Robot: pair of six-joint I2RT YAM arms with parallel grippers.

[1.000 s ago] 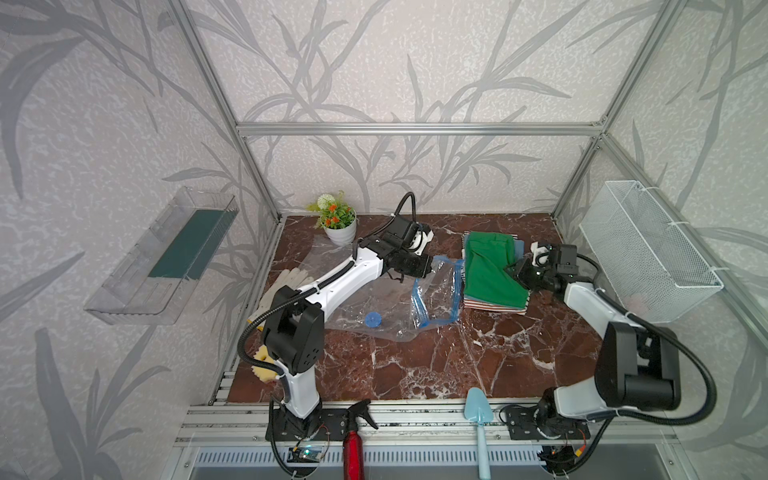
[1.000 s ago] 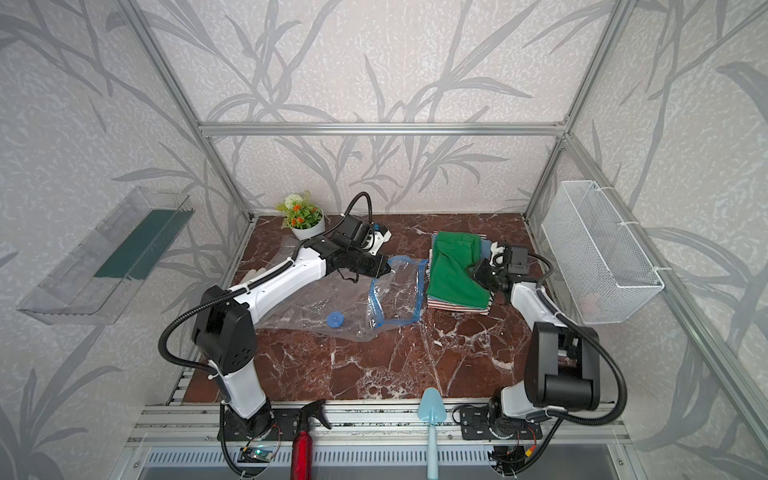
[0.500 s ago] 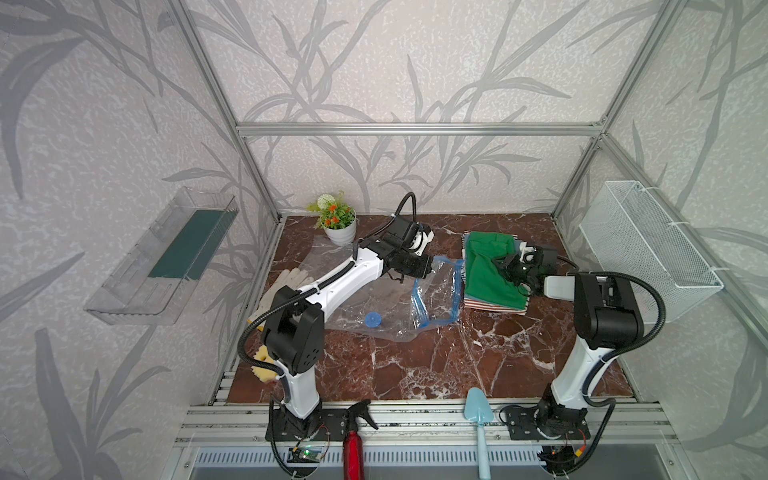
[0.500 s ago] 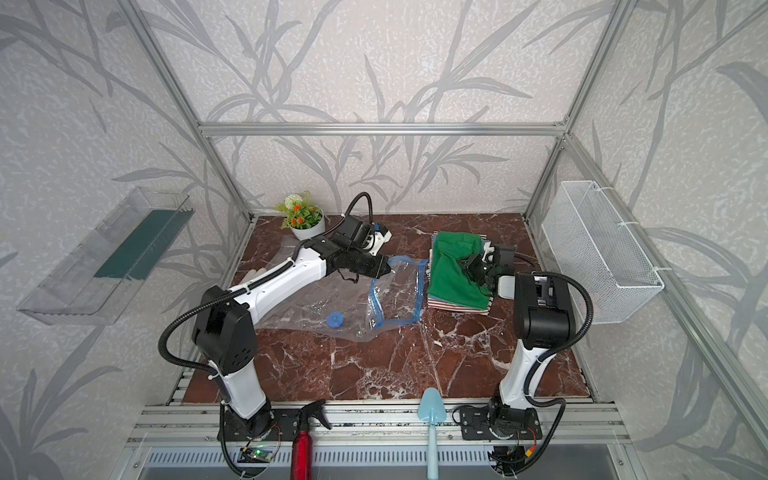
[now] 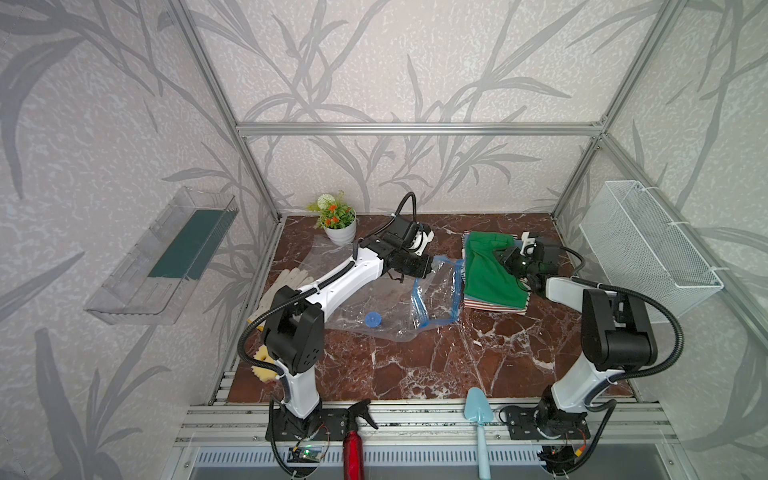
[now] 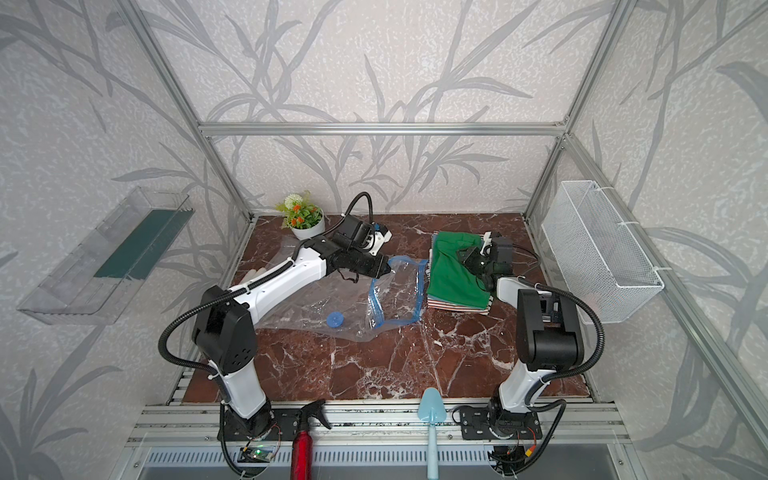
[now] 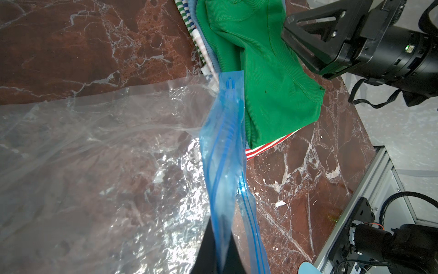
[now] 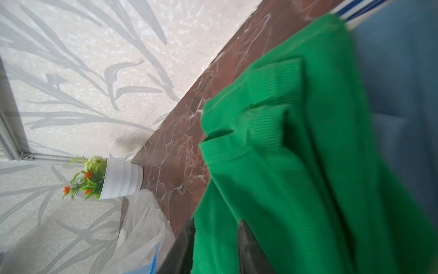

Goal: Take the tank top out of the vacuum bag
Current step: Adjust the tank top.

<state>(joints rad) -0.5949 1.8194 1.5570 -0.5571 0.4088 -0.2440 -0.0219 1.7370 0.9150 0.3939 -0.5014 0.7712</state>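
The green tank top [image 5: 486, 276] lies outside the vacuum bag [image 5: 374, 297], on top of a stack of folded clothes [image 5: 494, 304] just beside the bag's blue zip strip [image 5: 437, 322]. Its long axis runs from the back wall toward the front rail. My right pincer [image 8: 214, 239] is at its back right part with nothing between the jaws, so I judge it is not grasping the top; this arm is the nearer one. My left pincer [image 5: 434, 262] is clenched on the strip's far corner, above the surface [image 5: 415, 365].
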